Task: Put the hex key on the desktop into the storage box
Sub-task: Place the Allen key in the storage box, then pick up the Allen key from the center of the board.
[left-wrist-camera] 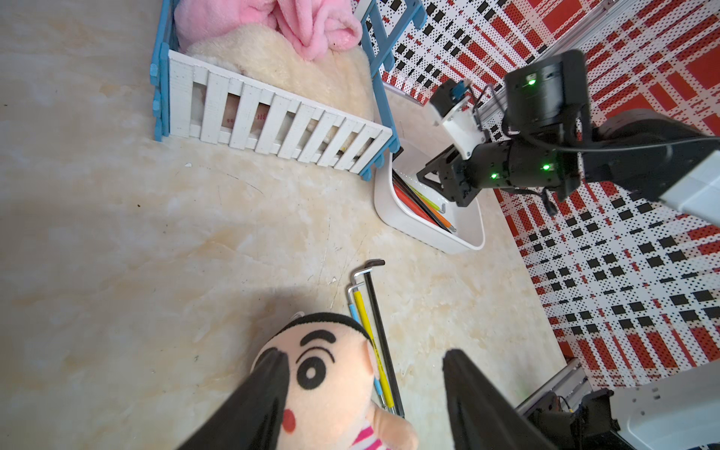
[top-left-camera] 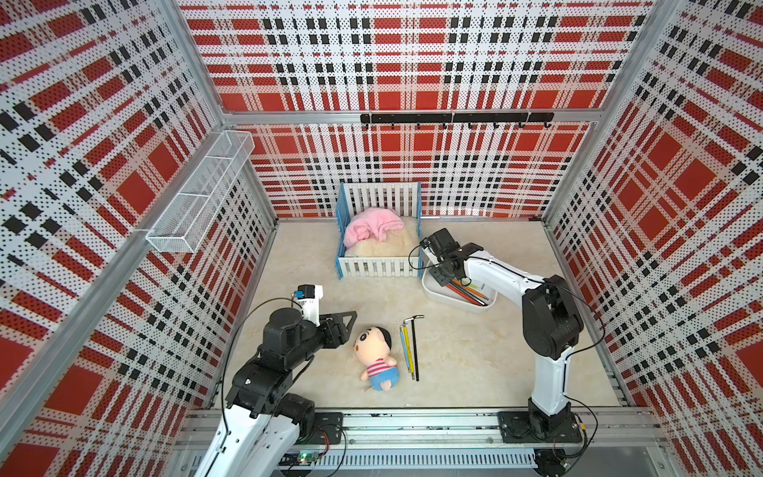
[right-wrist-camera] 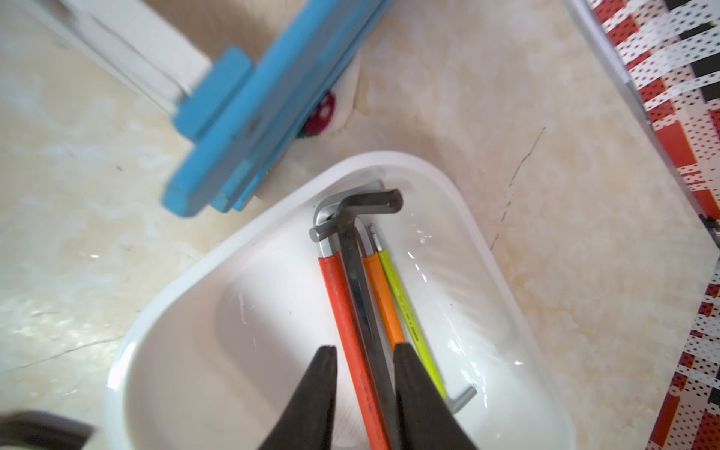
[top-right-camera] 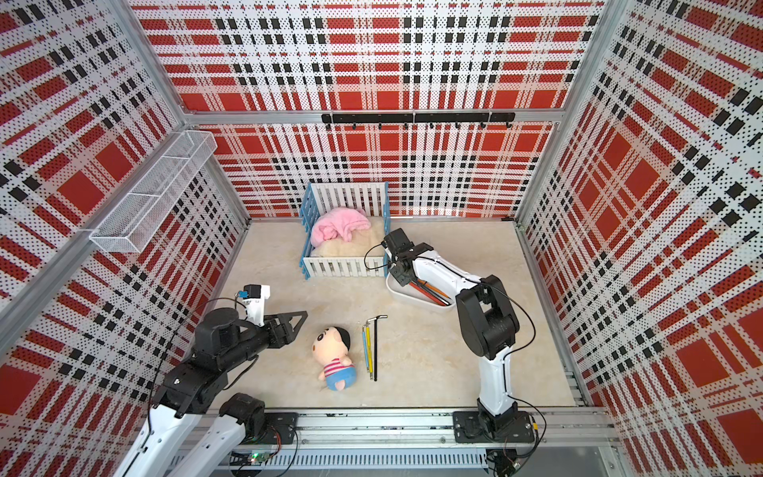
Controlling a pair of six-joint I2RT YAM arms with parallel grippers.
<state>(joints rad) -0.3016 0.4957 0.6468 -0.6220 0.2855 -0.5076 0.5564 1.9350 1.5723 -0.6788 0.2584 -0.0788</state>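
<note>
**Right gripper** [right-wrist-camera: 364, 350]: low inside the shallow white plastic storage box [right-wrist-camera: 389, 160]. The jaws are parted narrowly and straddle a red-sleeved hex key [right-wrist-camera: 345, 307] and a bare dark steel hex key [right-wrist-camera: 364, 296]. A gap shows on the red side, so I judge that nothing is clamped.

**Left gripper** [left-wrist-camera: 364, 350]: jaws wide and empty, hovering above the pale beige marbled desktop [top-left-camera: 475, 351].

**Left on the desktop:** three long L-shaped hex keys lying side by side.
- a blue-sleeved hex key [left-wrist-camera: 353, 313]
- a yellow-sleeved hex key [left-wrist-camera: 363, 311]
- a plain black hex key [left-wrist-camera: 380, 331]

**Position:** The three lie behind my right jaws, back toward my base rail and apart from the box. From my left jaws they lie past the plush boy doll [top-left-camera: 377, 355], which sits between and just beside the blue one.

**Orientation:** The long axes are parallel, running from the base rail toward the box. The bent ends are nearest my right jaws, with the short arms turned to my right.

**Assessment:** The right arm has the unobstructed line. The black key lies outermost on that side. The jaws would need to close across the shaft, not along it.
</note>
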